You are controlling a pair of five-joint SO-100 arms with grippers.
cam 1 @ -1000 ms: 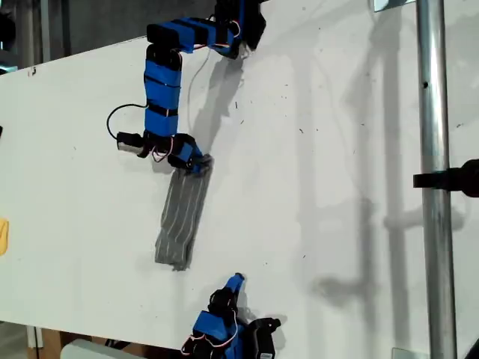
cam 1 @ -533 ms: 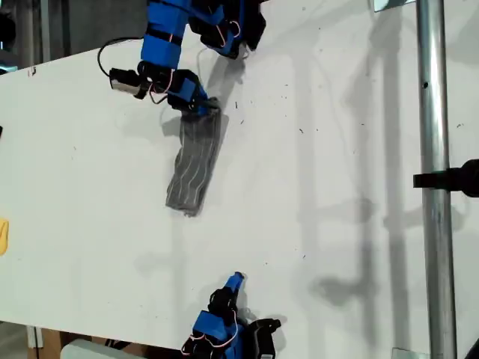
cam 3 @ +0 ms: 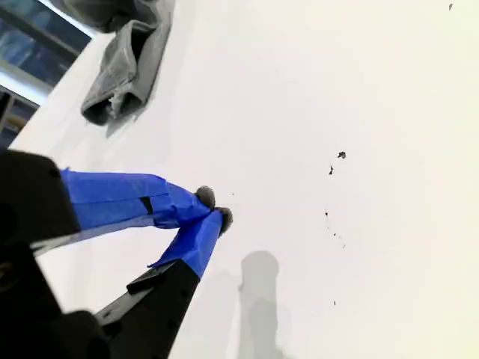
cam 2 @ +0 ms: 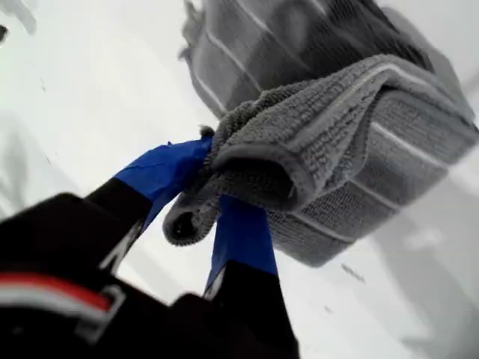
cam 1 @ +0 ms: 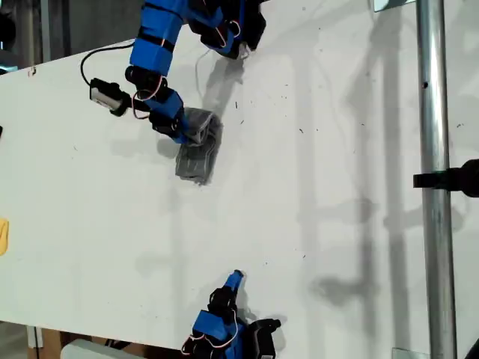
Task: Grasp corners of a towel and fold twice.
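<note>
The dark grey striped towel (cam 1: 198, 146) is bunched into a short folded bundle on the white table (cam 1: 322, 187), near the far edge in the exterior view. My first gripper (cam 1: 187, 134) is shut on one end of the towel (cam 2: 329, 127); the first wrist view shows the blue fingers (cam 2: 176, 168) pinching layered corners of the cloth. My second gripper (cam 1: 235, 280) rests low at the near edge in the exterior view, its blue fingertips (cam 3: 212, 208) together with nothing between them. From there the towel (cam 3: 123, 71) lies well away.
A metal pole (cam 1: 434, 187) with a black clamp stands at the exterior view's right. A small yellow object (cam 1: 3, 235) sits at that view's left edge. The first arm's base (cam 1: 232, 26) is at the table's far edge.
My first gripper carried the towel's end toward the far edge, then back over the cloth. The long strip of towel has collapsed into a short doubled bundle. The second arm has not moved.
</note>
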